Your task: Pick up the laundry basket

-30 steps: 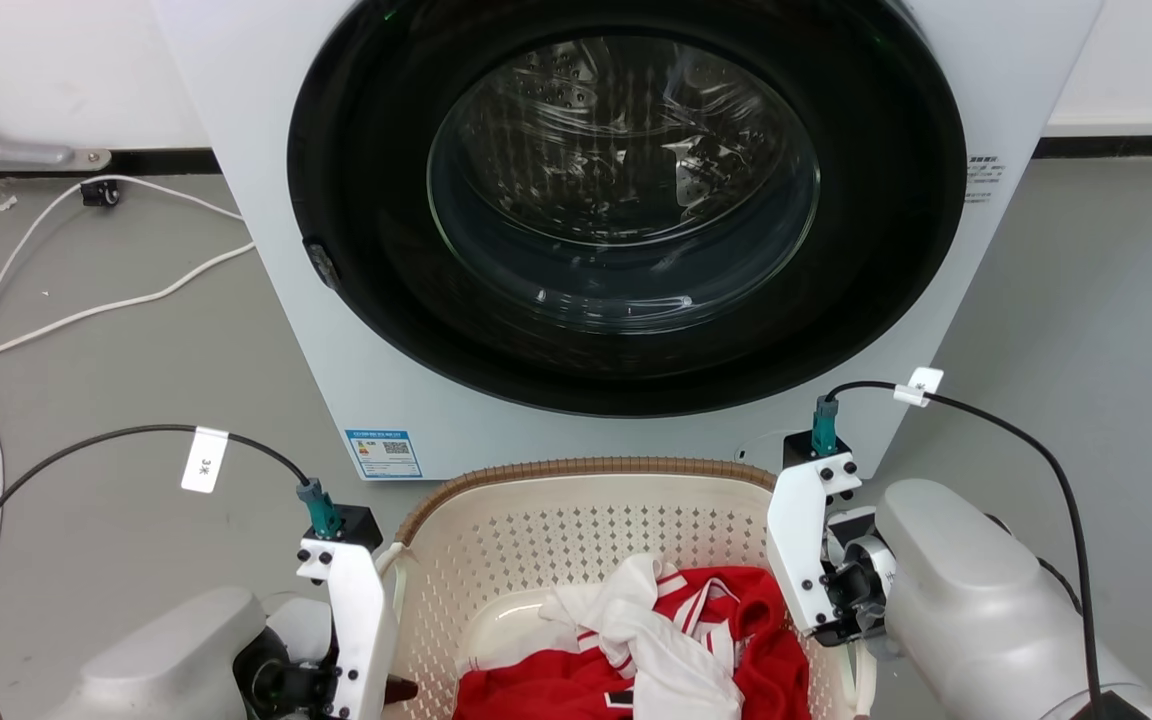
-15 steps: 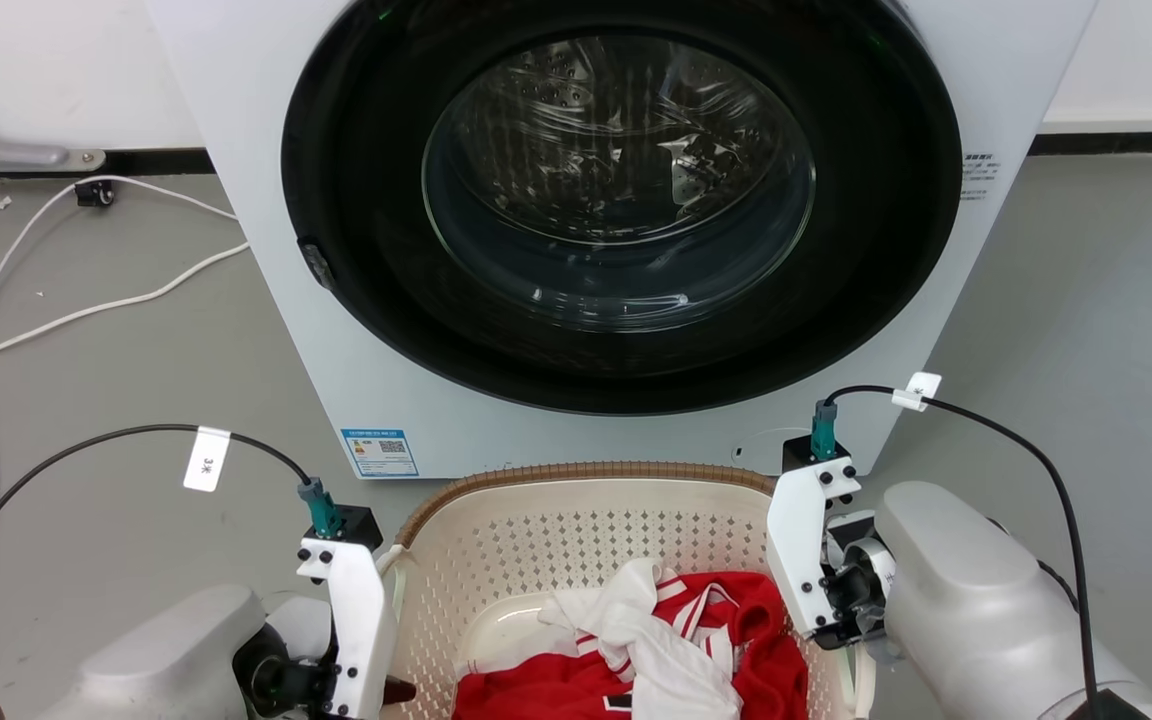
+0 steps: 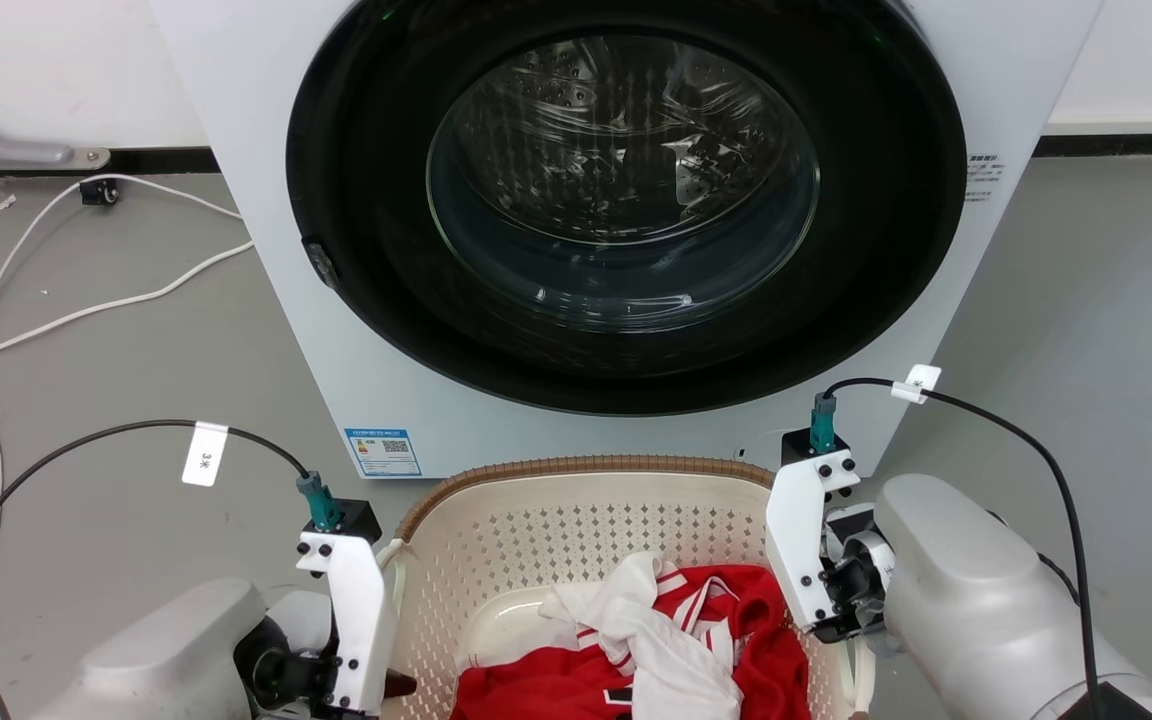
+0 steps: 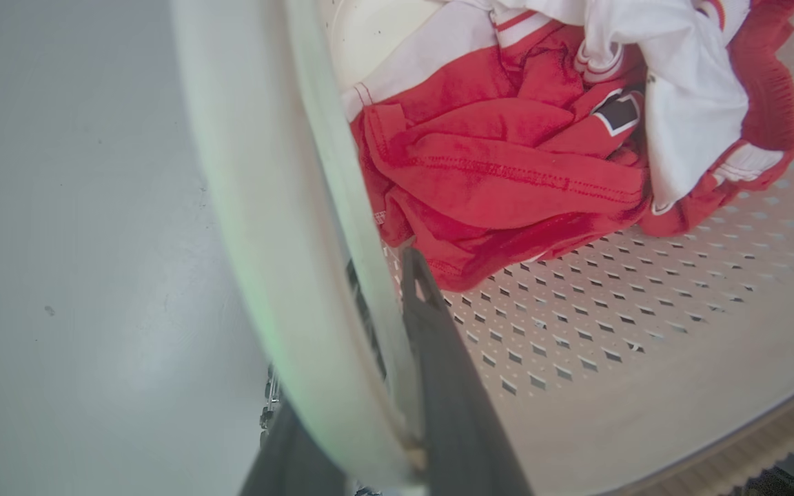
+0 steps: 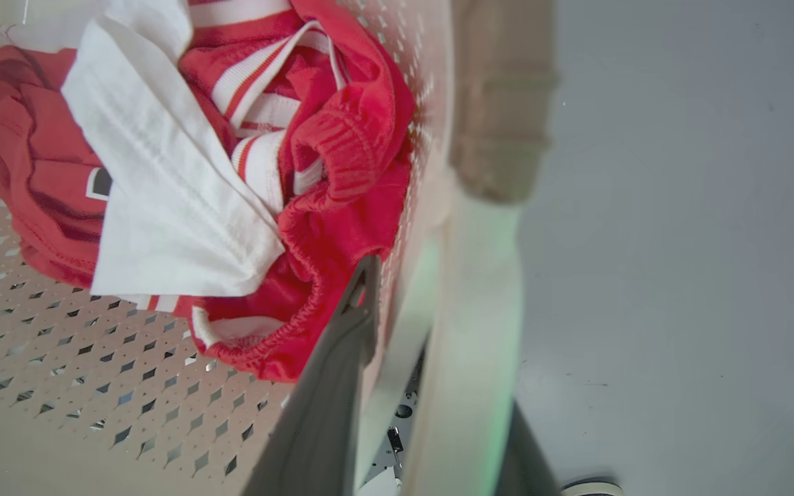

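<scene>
now the laundry basket (image 3: pixel 576 500), cream and perforated under a brown rim, sits low in the head view, just in front of the washing machine (image 3: pixel 266 200), and holds red and white clothes (image 3: pixel 636 650). the left gripper (image 4: pixel 352 344) straddles the basket's left white handle (image 4: pixel 266 207), one finger inside the wall and one outside, pinching it. the right gripper (image 5: pixel 431 344) pinches the right handle (image 5: pixel 473 310) the same way. compared with one second ago, both wrists and the rim lie only a trace higher against the washer. the brief shift half a second ago was the camera's, not the things'. this suggests both grips are set and the lift is barely begun, if at all. whether the base has left the floor (image 3: pixel 1086 300) cannot be told.
</scene>
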